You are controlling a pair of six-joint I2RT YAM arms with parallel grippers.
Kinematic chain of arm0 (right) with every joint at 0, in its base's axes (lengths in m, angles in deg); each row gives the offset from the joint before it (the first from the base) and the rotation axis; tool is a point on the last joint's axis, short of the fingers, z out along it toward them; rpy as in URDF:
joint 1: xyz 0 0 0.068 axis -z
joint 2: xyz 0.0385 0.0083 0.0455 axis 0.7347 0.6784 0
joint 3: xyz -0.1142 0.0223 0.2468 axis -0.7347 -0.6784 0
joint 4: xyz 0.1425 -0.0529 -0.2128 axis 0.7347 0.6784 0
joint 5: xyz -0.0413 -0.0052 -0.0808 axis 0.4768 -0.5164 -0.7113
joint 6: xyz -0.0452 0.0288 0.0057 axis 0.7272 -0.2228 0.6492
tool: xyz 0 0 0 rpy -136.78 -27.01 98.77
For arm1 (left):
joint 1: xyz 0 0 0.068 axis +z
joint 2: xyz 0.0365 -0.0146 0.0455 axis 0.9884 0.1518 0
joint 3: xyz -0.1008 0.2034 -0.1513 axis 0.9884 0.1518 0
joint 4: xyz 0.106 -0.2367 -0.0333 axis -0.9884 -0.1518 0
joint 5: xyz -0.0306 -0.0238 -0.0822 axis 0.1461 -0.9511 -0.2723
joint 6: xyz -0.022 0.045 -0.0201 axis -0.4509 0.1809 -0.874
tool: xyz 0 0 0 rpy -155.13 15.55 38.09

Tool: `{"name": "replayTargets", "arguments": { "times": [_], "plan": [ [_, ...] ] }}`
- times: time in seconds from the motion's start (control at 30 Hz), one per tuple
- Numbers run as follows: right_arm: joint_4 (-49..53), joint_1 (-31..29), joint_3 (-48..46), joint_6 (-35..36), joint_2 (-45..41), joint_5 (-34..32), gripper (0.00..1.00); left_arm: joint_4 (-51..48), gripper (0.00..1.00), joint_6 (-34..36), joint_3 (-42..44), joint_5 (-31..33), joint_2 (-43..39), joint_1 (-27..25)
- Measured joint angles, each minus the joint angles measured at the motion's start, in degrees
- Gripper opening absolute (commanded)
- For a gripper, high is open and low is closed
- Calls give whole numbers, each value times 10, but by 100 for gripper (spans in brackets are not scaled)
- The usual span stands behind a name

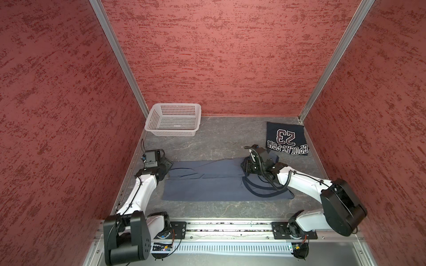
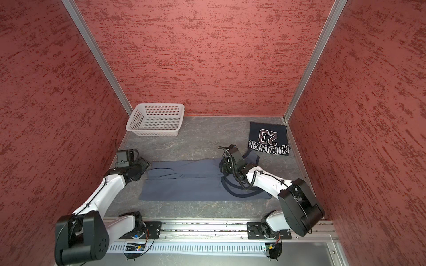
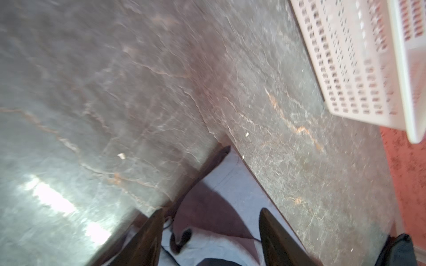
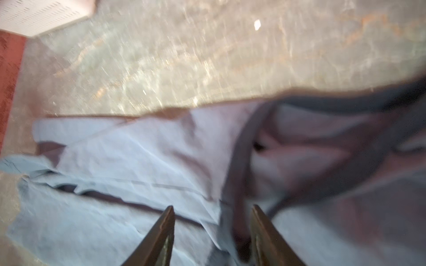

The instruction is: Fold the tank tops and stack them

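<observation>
Left wrist view. READER: How does the left pincer (image 3: 211, 210) stand?

AUTHOR: Wide. Its two dark fingers (image 3: 149, 235) straddle a corner of the grey-blue tank top (image 1: 207, 184) and clamp nothing. The right wrist view shows the right pincer (image 4: 212, 206) likewise parted over the dark-trimmed strap end, with the cloth lying loose beneath.

READER: Where are the garments?

AUTHOR: In both top views the grey-blue top lies lengthwise across the middle of the worktop (image 1: 219, 142), between the arms, its far long edge turned over onto the body. The navy "23" tank top (image 1: 287, 138) sits folded in the far right corner. The white basket (image 1: 175, 104), far left, is apart from both.

READER: What may fail from here?

AUTHOR: Probably the straps. A trim loop lies close by the right pincer, and a lift or sweep could catch it and drag the fold open. The turned edge looks uneven, so a second fold may come out skewed. A loose bundle could also spill when carried onto the navy top.
</observation>
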Motion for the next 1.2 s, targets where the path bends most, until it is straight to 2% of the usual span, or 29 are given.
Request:
{"name": "replayTargets", "arguments": {
  "times": [0.17, 0.27, 0.43, 0.6, 0.73, 0.87, 1.03, 1.2],
  "plan": [
    [-1, 0, 10, -24, 36, 11, 57, -17, 62, 9, -3, -5, 54, -27],
    [12, 0, 10, -34, 55, 10, 55, -21, 51, 12, -3, -5, 61, -35],
    [24, -4, 10, -37, 68, 15, 39, -17, 32, 22, -3, -5, 62, -36],
    [21, -9, 11, -30, 68, 25, 14, -8, 12, 38, -11, -5, 65, -37],
    [26, -10, 11, -20, 58, 17, 7, 2, 0, 56, -27, -4, 65, -37],
    [30, -10, 10, -12, 9, 6, 4, 20, 0, 75, -41, -2, 55, -37],
    [17, -11, -11, -12, -52, 5, 4, 52, 3, 80, -23, 10, -15, -36],
    [10, -22, -52, -23, -43, 10, 7, 55, 10, 46, 35, 20, -38, -29]
  ]
}}
